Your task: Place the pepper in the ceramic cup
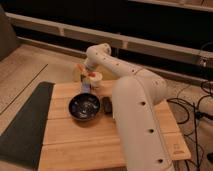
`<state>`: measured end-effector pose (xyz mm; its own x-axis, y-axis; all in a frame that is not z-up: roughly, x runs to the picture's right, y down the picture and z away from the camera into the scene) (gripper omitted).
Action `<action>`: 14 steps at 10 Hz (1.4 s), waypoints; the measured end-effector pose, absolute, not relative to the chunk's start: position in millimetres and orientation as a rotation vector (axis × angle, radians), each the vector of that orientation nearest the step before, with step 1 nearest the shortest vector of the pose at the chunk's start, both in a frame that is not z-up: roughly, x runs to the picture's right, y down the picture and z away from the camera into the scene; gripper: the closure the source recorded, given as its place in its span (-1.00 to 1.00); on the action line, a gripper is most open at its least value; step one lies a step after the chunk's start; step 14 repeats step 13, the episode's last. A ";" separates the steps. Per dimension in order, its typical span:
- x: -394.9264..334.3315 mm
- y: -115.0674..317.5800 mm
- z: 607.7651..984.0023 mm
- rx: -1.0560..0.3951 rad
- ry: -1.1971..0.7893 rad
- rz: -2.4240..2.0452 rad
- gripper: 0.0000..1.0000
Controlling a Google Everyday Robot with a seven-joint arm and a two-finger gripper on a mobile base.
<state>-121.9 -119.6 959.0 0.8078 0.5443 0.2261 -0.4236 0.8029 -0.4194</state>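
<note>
A white robot arm (131,95) reaches from the lower right across a pale wooden table (75,132), its elbow bent high near the far edge and its gripper (90,74) hanging down over the ceramic cup (94,78). The cup, small and cream-white, stands at the back of the table, just behind the rim of a wide dark bowl (84,106). A spot of red-orange, the pepper (92,75), shows right at the mouth of the cup, directly beneath the end of the gripper. Whether the pepper is inside the cup, resting on its rim or held just above it cannot be told from this view, nor can it be told whether the gripper touches it.

Just left of the cup, at the table's back edge, stands a pale yellowish object (77,73) whose shape cannot be made out. A small bluish item (86,87) sits between the cup and the dark bowl, close against both. To the right of the bowl, a small dark object (107,105) lies on the wood, partly tucked beside the broad white forearm, which covers much of the right half of the table.

A dark mat (27,122) lies on the floor along the table's left side. Black cables (192,107) trail over the floor to the right, and a long pale ledge (50,27) runs along the dark wall behind.
</note>
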 end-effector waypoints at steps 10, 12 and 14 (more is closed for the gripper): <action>-100.4 -107.6 960.2 -0.373 -0.397 0.611 -0.60; -100.8 -105.6 959.4 -0.379 -0.406 0.612 -0.60; -102.2 -104.7 957.8 -0.390 -0.414 0.618 -0.60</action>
